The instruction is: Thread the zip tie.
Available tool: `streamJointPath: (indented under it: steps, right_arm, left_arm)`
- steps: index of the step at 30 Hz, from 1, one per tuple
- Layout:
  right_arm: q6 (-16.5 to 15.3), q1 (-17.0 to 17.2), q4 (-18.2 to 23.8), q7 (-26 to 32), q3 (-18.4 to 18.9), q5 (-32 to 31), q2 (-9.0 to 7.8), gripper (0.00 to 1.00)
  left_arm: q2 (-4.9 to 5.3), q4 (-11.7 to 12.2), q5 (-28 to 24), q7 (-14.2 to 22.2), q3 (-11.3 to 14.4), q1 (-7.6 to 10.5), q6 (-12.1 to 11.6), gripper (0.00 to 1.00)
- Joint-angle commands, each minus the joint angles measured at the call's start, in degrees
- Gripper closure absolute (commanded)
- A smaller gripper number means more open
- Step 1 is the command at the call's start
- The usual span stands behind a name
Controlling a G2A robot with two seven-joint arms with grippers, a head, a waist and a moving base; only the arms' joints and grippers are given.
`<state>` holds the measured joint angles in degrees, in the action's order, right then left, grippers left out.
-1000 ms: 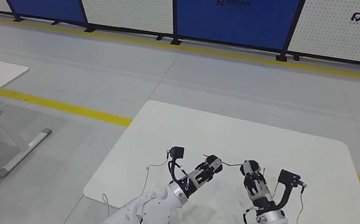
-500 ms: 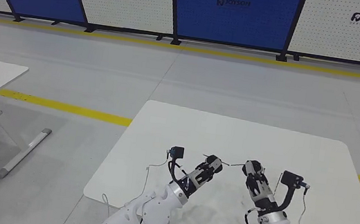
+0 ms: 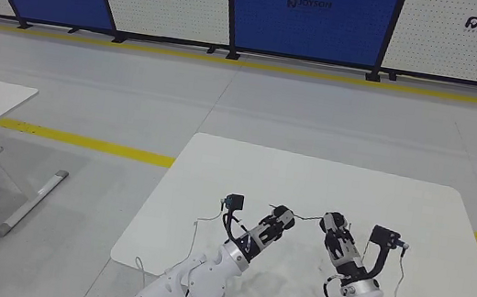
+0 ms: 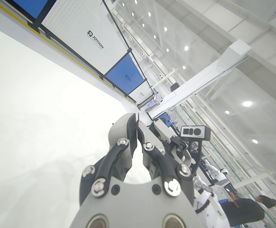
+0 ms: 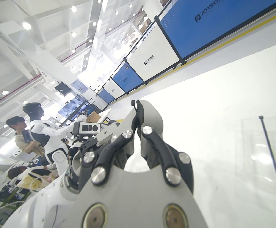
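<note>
Back inward slightly: right gripper – left gripper unmoved. Both sit tip to tip over white table, each clamped on its own zip tie, tips meeting in gap between them. Thin, light, springy, slick – grip close to ends. Long axes side to side, near level, head seemingly at right.

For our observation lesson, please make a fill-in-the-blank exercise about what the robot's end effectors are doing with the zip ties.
The left end effector and right end effector are both ___ on zip ties.
The zip ties meet ___ the two end effectors.
The table beneath them is ___.
Missing words: shut, between, white.
</note>
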<state>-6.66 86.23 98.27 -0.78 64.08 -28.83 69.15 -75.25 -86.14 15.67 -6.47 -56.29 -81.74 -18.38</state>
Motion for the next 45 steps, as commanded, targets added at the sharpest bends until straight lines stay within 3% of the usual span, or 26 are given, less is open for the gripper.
streamJointPath:
  steps: [1, 30, 45]
  right_arm:
    - [-0.09, 0.17, 0.06, 0.19, 0.2, -0.12, 0.03, 1.0]
    - [-0.67, -1.33, -1.77, 1.49, -0.75, -0.13, 1.42, 1.0]
    - [-0.61, 0.44, -0.62, -0.36, 0.79, -1.15, 1.72, 1.0]
  left_arm:
    - [0.0, 0.0, 0.0, 0.0, 0.0, 0.0, 0.0, 1.0]
    - [0.0, 0.0, 0.0, 0.0, 0.0, 0.0, 0.0, 1.0]
    - [0.0, 0.0, 0.0, 0.0, 0.0, 0.0, 0.0, 1.0]
